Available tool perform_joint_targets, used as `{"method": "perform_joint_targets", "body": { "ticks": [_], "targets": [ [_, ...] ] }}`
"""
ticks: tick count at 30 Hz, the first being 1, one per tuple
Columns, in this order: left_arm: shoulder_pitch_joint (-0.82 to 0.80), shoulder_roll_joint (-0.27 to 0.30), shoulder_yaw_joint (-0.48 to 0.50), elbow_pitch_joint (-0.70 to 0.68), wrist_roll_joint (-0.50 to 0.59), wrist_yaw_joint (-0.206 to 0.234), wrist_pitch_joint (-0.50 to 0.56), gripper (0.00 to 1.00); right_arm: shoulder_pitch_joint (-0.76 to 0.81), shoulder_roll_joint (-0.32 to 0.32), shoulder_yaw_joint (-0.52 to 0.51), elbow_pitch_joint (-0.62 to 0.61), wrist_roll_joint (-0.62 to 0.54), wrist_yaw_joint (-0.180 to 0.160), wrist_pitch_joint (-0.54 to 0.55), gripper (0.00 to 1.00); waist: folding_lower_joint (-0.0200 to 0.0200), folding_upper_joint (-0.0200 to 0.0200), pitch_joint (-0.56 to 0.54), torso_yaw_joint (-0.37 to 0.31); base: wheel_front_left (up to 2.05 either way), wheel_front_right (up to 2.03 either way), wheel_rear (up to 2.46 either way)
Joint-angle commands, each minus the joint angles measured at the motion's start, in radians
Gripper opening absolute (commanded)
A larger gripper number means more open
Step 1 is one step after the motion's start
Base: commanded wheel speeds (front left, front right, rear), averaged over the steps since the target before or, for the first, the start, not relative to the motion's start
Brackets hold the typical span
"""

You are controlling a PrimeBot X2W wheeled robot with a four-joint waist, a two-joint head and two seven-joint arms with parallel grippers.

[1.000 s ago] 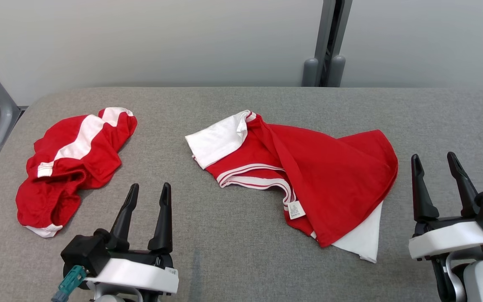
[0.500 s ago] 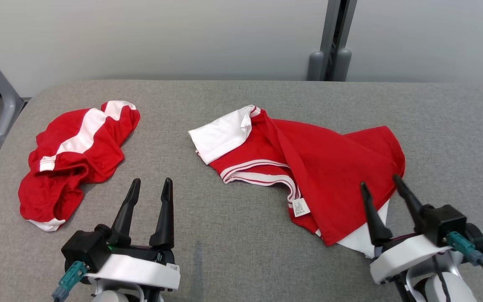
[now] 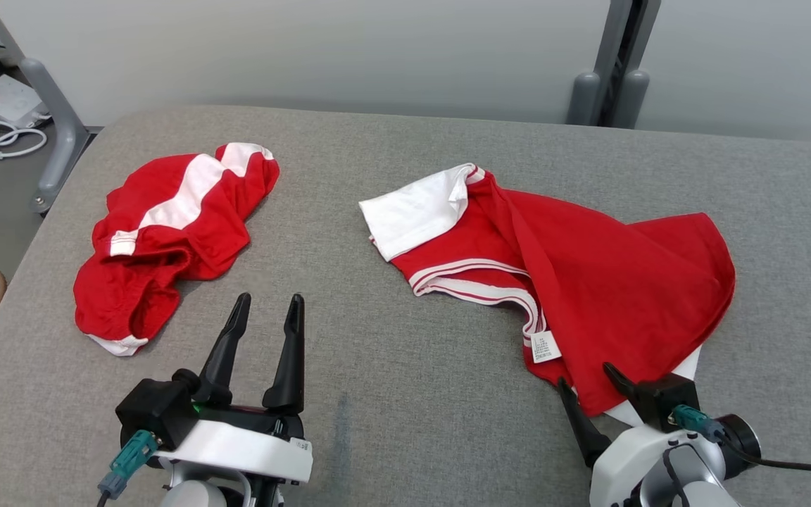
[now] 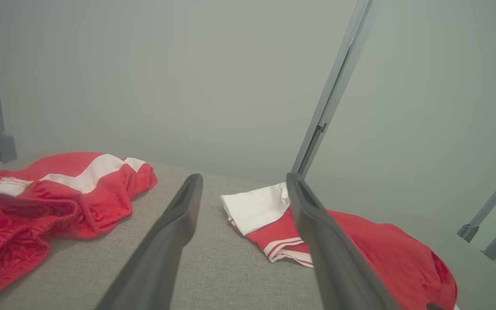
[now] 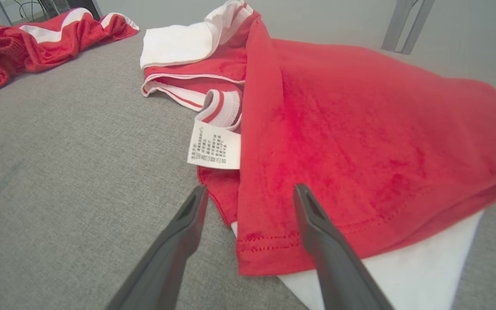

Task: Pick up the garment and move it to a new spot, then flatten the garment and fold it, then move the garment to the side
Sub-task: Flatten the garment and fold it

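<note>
A red shirt (image 3: 610, 282) with white sleeves and striped trim lies loosely rumpled on the right half of the grey table (image 3: 391, 176), one white sleeve (image 3: 416, 211) turned up toward the middle and a white layer poking out from under its near red hem. A small white label (image 5: 213, 150) hangs at the striped collar on the near side. The right gripper (image 3: 586, 375) sits low at that near hem with its two dark fingers spread; in the right wrist view the red edge lies between them, though I cannot tell whether they touch the cloth. Nothing is pinched. The left gripper (image 3: 269, 298) is over bare table near the front edge, fingers also spread and empty. To its left, well apart from the shirt, lies a crumpled garment (image 3: 166, 232), red with a white stripe.
</note>
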Motion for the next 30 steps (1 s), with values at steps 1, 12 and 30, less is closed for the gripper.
{"method": "perform_joint_targets", "body": {
  "ticks": [1,12,30],
  "targets": [
    [-0.01,0.004,0.001,0.0,0.005,-0.002,0.0,1.0,-0.014,-0.006,-0.007,0.026,-0.005,0.0,-0.009,1.0,0.0,0.0,0.006,0.012,0.0,0.0,0.0],
    [-0.005,0.004,-0.003,0.002,0.011,-0.003,0.0,1.0,-0.045,-0.006,-0.05,0.143,-0.012,0.0,-0.038,0.0,0.0,0.0,0.015,0.038,0.0,0.0,0.0],
    [0.014,0.004,0.015,-0.006,-0.005,0.012,0.0,1.0,-0.026,-0.006,0.07,-0.013,0.185,0.0,0.063,0.0,0.0,0.0,-0.031,-0.025,0.0,0.0,0.0]
  ]
}}
